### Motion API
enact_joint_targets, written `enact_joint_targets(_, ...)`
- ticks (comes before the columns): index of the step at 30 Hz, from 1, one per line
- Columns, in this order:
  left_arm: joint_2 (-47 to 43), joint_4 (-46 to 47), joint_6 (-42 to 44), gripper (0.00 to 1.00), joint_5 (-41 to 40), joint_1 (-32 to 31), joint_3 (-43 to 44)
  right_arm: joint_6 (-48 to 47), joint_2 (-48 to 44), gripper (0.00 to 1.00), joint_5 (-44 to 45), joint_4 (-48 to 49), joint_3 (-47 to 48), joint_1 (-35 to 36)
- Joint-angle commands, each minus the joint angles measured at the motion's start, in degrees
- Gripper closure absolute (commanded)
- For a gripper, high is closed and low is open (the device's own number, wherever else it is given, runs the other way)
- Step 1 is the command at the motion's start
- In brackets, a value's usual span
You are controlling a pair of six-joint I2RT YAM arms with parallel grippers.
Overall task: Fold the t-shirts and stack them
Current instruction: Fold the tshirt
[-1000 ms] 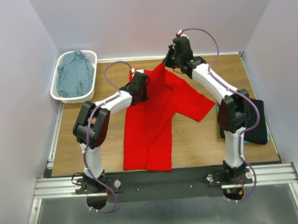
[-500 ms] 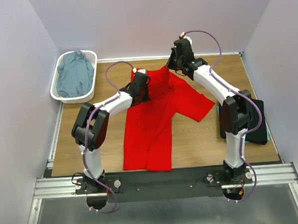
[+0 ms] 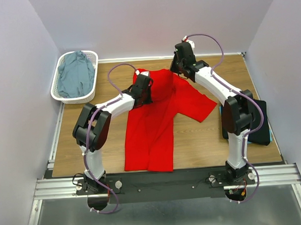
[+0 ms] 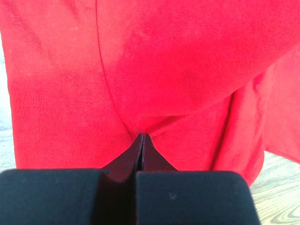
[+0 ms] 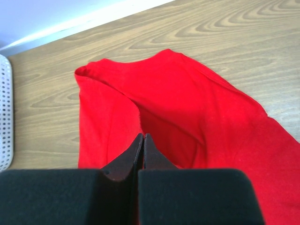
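A bright red t-shirt point(image 3: 153, 122) lies lengthwise on the wooden table, its far end raised between my two grippers. In the top view my left gripper point(image 3: 146, 88) is over the shirt's far left part. In the left wrist view it point(image 4: 143, 136) is shut on a pinched fold of the red t-shirt point(image 4: 178, 61). My right gripper point(image 3: 178, 65) sits at the far right corner. In the right wrist view it point(image 5: 143, 136) is shut on an edge of the red t-shirt point(image 5: 197, 108). One sleeve point(image 3: 200, 106) spreads out to the right.
A white lattice basket point(image 3: 58, 92) at the far left holds a dusty grey-blue t-shirt point(image 3: 75, 73); its rim point(image 5: 3, 117) shows in the right wrist view. A folded black t-shirt point(image 3: 259, 121) lies on a teal one point(image 3: 222, 110) at the right edge, behind the right arm.
The raised peak of red cloth between the grippers has dropped and spread wider. Both grippers shifted slightly toward the near right and stayed shut.
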Motion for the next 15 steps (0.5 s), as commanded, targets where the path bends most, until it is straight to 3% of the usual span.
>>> enact_joint_targets(1, -0.86, 1.03, 0.36, 1.00, 1.48, -0.55, -0.87, 0.10, -1.20, 0.94, 3.08, -1.37, -1.20, 0.47)
enact_joint_targets(8, 0.37, 1.56, 1.07, 1.00, 2.62, -0.55, -0.43, -0.26, 1.70, 0.93, 4.48, -1.46, -0.94, 0.39)
enact_joint_targets(10, 0.54, 1.65, 1.50, 1.00, 3.50, -0.55, -0.17, -0.61, 2.75, 0.88, 5.36, -1.55, -0.67, 0.30)
enact_joint_targets(12, 0.46, 1.56, 2.12, 0.97, 3.85, -0.55, 0.27, -0.78, 3.54, 0.75, 5.19, -1.81, -0.23, -0.05)
enact_joint_targets(14, -0.77, 1.65, 2.38, 0.77, 4.38, -0.55, 0.01, -1.40, 4.60, 0.60, 5.10, -2.07, 0.64, -0.14)
enact_joint_targets(15, -1.38, 1.82, 2.56, 0.72, 4.38, -0.55, -0.08, -1.66, 4.95, 0.46, 5.28, -2.33, 0.99, -0.14)
